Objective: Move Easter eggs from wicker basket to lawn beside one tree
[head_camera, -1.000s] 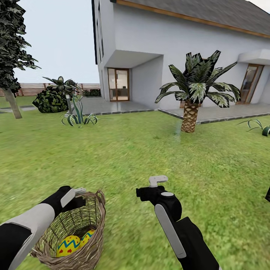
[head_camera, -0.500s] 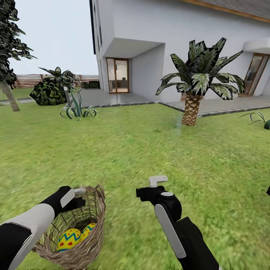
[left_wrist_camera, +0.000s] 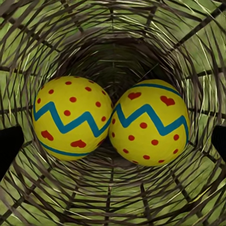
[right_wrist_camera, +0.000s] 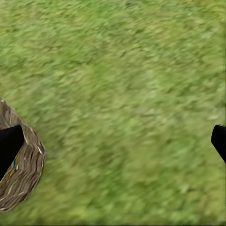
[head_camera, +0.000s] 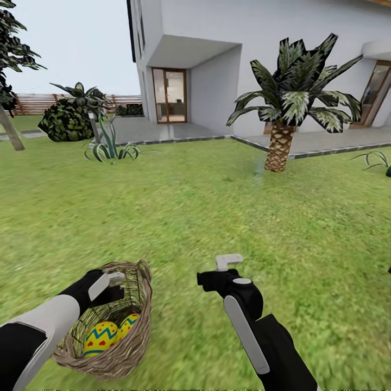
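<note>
View: shifted since a second ago; palm and house now sit higher and nearer, so the camera, not the scenery, is judged to have leaned down.
Basket: wicker basket at near left on or just above the lawn; shifted up the picture against the left arm, so not carried along.
Eggs: two Easter eggs seen touching inside; a third cannot be told.
Left gripper: inside the basket mouth; fingers spread wide either side of the eggs, nothing held.
Right gripper: wide apart over bare grass, empty.
Tree: pale-trunked tree far left.
Meaning: leaning down over the basket under way; no egg removed yet.
</note>
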